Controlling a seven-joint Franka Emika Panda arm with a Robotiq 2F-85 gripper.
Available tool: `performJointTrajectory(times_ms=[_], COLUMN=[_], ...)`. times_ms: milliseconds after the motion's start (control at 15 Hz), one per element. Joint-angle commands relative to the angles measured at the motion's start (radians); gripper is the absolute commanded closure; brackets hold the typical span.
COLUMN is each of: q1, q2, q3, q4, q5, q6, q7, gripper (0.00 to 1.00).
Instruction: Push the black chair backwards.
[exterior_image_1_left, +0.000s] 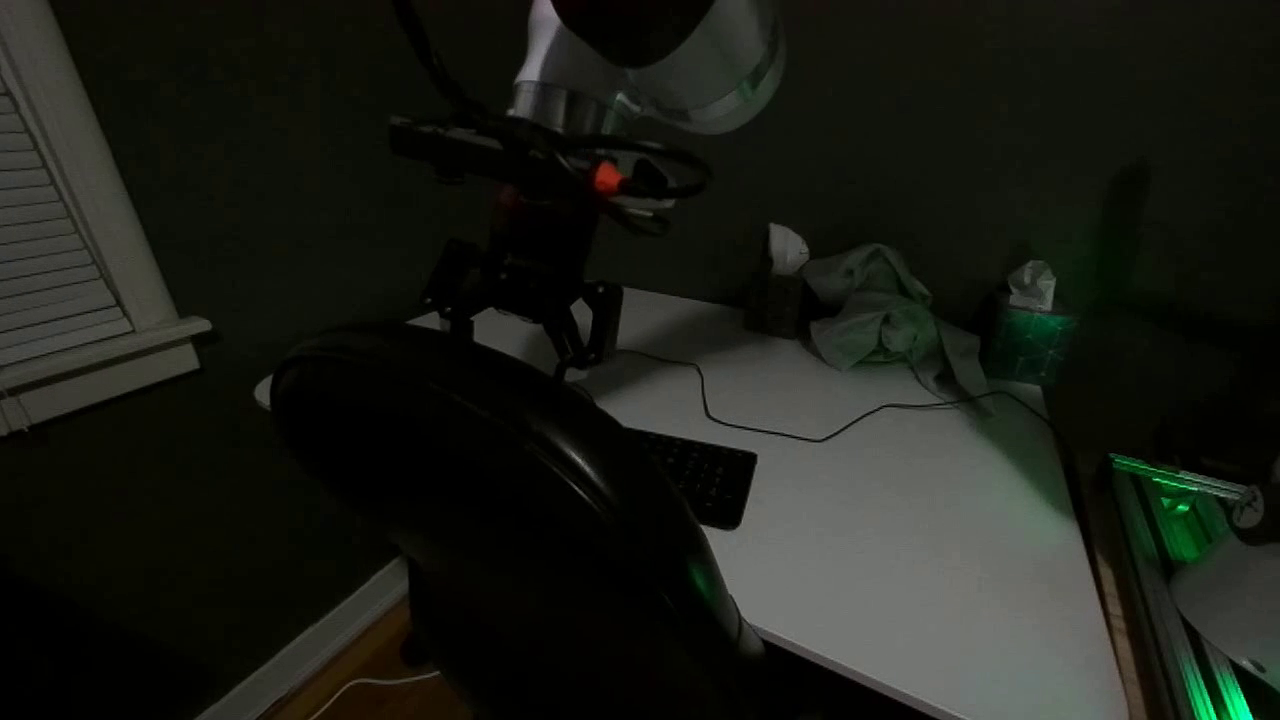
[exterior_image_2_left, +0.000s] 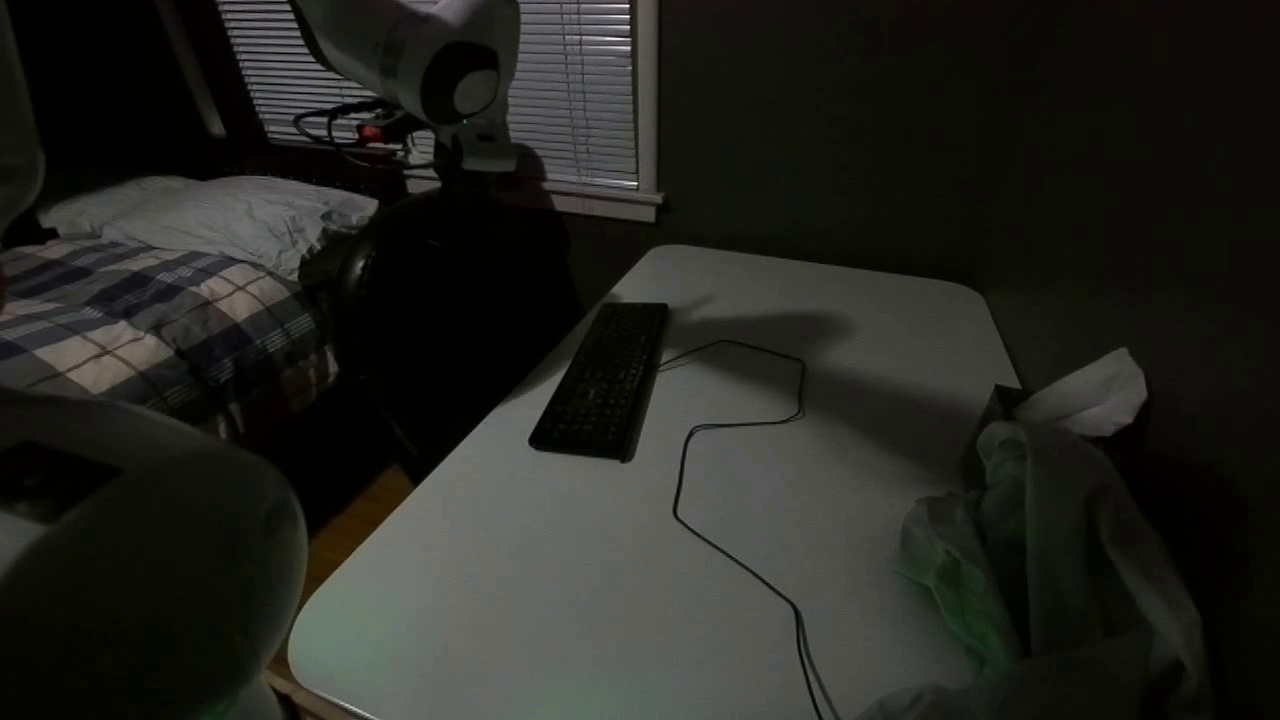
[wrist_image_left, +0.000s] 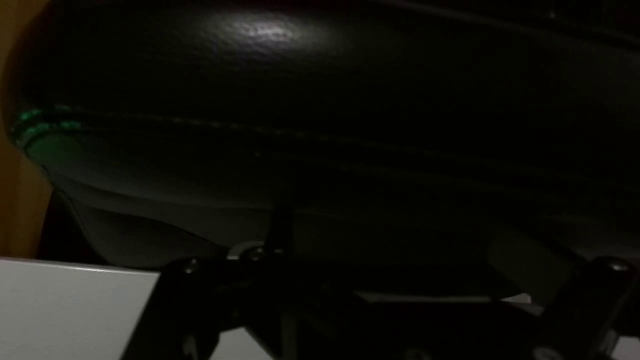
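Observation:
The black chair (exterior_image_1_left: 480, 480) has a broad, rounded backrest and stands at the table's edge. It is a dark shape in an exterior view (exterior_image_2_left: 450, 310) and fills most of the wrist view (wrist_image_left: 280, 75). My gripper (exterior_image_1_left: 517, 348) points down at the top of the backrest, on the table side. Its fingers are spread apart with nothing seen between them. In the wrist view, the open fingers (wrist_image_left: 400, 237) are very dark in front of the chair's table-facing side. I cannot tell whether they touch it. One fingertip is partly hidden behind the backrest in an exterior view.
A white table (exterior_image_1_left: 900, 520) bears a black keyboard (exterior_image_2_left: 605, 380) near the chair, with its cable (exterior_image_2_left: 690, 480). A grey-green cloth (exterior_image_1_left: 880, 310) and tissue boxes (exterior_image_1_left: 775, 300) (exterior_image_1_left: 1030, 335) stand at the wall side. A bed (exterior_image_2_left: 150, 300) lies behind the chair.

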Motion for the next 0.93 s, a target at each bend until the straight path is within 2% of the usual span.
performJointTrajectory(times_ms=[0,400,867], q1=[0.019,0.031,0.068], q2=[0.048,0.078,0.152], q3=[0.043,0.080,0.120], q4=[0.074,0.126,0.253], q5=[0.105,0.183,0.241], q6=[-0.004,-0.006,-0.023], q7=[-0.016,-0.059,-0.078], gripper=[0.00,0.00,0.00])
